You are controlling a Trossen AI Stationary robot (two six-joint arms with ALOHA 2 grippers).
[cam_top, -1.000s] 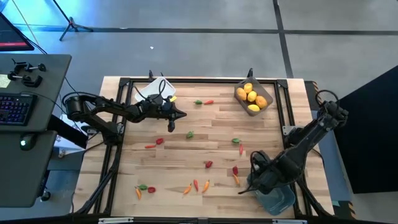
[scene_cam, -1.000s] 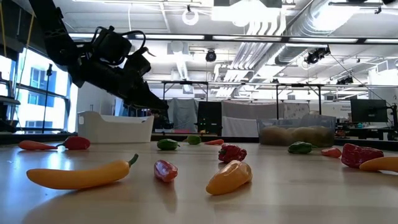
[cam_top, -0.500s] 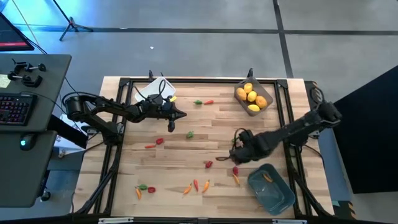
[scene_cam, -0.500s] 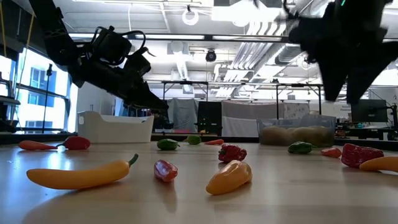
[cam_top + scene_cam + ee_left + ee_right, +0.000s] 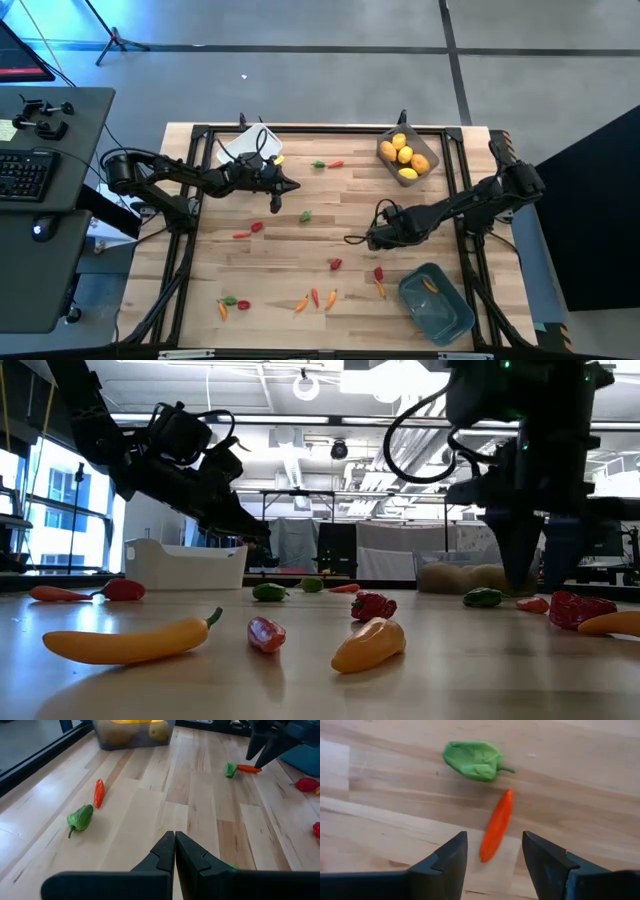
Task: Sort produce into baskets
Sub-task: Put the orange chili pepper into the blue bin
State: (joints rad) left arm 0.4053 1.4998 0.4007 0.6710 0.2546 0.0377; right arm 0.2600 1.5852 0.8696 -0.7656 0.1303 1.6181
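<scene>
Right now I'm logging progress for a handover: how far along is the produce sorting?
Done: yellow fruits sit in the grey bin, and one orange piece lies in the blue bin. In hand: the right gripper, open, hovers over a thin orange pepper beside a green piece. The left gripper is shut and empty. Left: many peppers scattered on the table.

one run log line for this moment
right gripper: open, over orange pepper beside green pepper | left gripper: shut, idle near white bin | blue bin: one orange piece inside
</scene>
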